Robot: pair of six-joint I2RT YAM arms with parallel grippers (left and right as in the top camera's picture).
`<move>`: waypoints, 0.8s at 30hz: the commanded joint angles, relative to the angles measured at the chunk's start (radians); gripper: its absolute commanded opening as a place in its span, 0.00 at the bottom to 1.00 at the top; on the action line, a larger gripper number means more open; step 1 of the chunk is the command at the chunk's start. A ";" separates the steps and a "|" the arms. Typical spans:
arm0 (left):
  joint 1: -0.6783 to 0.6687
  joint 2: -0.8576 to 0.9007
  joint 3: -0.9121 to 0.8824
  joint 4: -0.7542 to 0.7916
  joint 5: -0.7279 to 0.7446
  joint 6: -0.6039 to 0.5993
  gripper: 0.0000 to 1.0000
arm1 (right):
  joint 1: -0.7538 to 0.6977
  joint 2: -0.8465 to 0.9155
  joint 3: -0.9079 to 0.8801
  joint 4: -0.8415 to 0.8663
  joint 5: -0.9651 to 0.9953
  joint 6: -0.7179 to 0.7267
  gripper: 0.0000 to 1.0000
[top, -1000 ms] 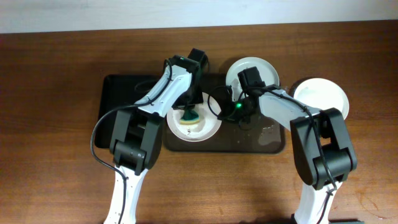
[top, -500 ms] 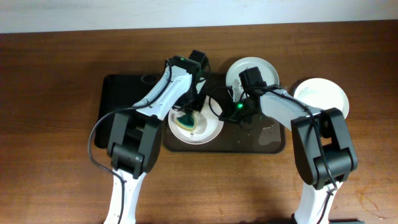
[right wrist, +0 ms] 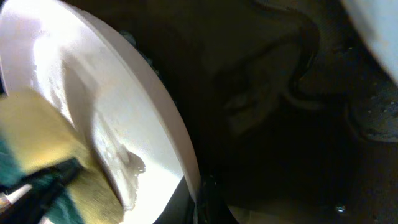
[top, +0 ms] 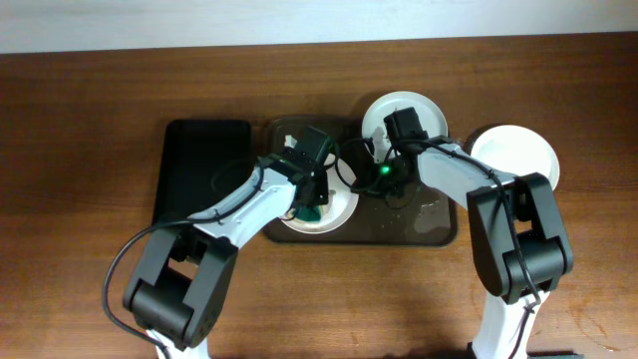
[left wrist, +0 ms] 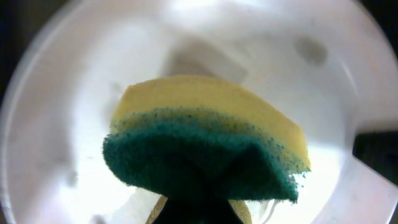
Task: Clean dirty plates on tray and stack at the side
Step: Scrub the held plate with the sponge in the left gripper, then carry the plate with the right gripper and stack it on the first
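Swinging nearer, the left gripper (top: 308, 200) is clamping the sponge (left wrist: 205, 155) on the plate (top: 340, 205); the right gripper (top: 359, 174) is pinching its rim.

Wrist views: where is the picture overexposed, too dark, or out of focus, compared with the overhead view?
Left wrist: the plate is blown out to white glare and soft; the sponge is only roughly sharp. Right wrist: the plate glares at the left, while the tray is nearly black. Overhead: evenly lit and sharp.
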 commanded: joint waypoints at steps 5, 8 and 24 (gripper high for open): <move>0.015 0.023 -0.012 0.088 -0.104 -0.020 0.00 | -0.003 0.035 -0.024 -0.005 0.046 0.002 0.04; 0.017 0.086 -0.012 0.273 -0.426 -0.019 0.00 | -0.003 0.035 -0.024 -0.006 0.047 0.002 0.04; 0.301 0.116 0.659 -0.516 0.258 0.251 0.00 | -0.003 -0.067 -0.024 -0.137 0.148 0.000 0.04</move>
